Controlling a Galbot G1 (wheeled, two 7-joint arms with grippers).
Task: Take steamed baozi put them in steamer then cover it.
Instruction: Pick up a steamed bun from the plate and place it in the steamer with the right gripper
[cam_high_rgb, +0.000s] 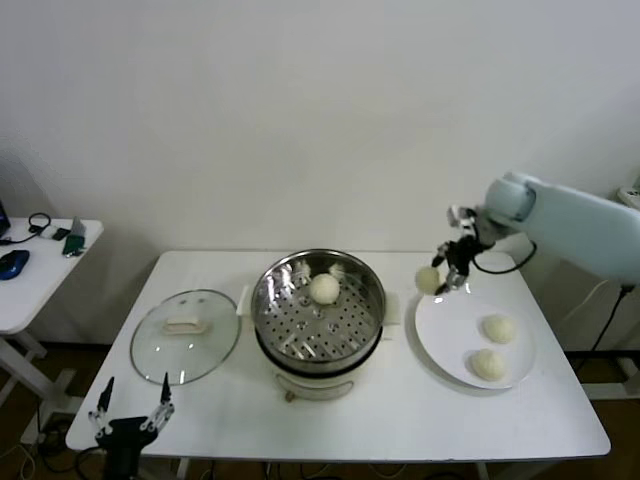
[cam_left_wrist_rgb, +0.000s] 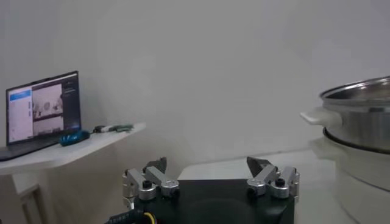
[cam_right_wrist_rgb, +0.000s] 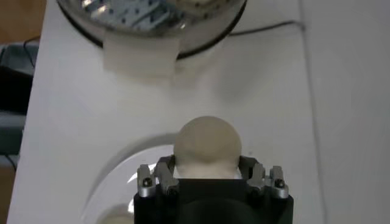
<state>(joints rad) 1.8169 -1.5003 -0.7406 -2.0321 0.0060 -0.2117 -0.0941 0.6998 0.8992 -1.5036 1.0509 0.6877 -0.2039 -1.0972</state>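
Observation:
The steamer (cam_high_rgb: 318, 310) stands mid-table, a shiny steel pot with a perforated tray on a cream base. One baozi (cam_high_rgb: 323, 288) lies inside it near the back. My right gripper (cam_high_rgb: 440, 278) is shut on another baozi (cam_high_rgb: 429, 280), held above the table between the steamer and the white plate (cam_high_rgb: 440, 335); the right wrist view shows this bun (cam_right_wrist_rgb: 207, 146) pinched between both fingers. Two more baozi (cam_high_rgb: 498, 328) (cam_high_rgb: 488, 364) rest on the plate. The glass lid (cam_high_rgb: 186, 335) lies flat left of the steamer. My left gripper (cam_high_rgb: 132, 405) hangs open at the table's front left corner.
A side table (cam_high_rgb: 30, 275) at the far left carries a mouse and cables; the left wrist view shows a laptop (cam_left_wrist_rgb: 42, 112) on it. The steamer's rim and handle (cam_left_wrist_rgb: 356, 112) show in that view too. The white wall stands close behind the table.

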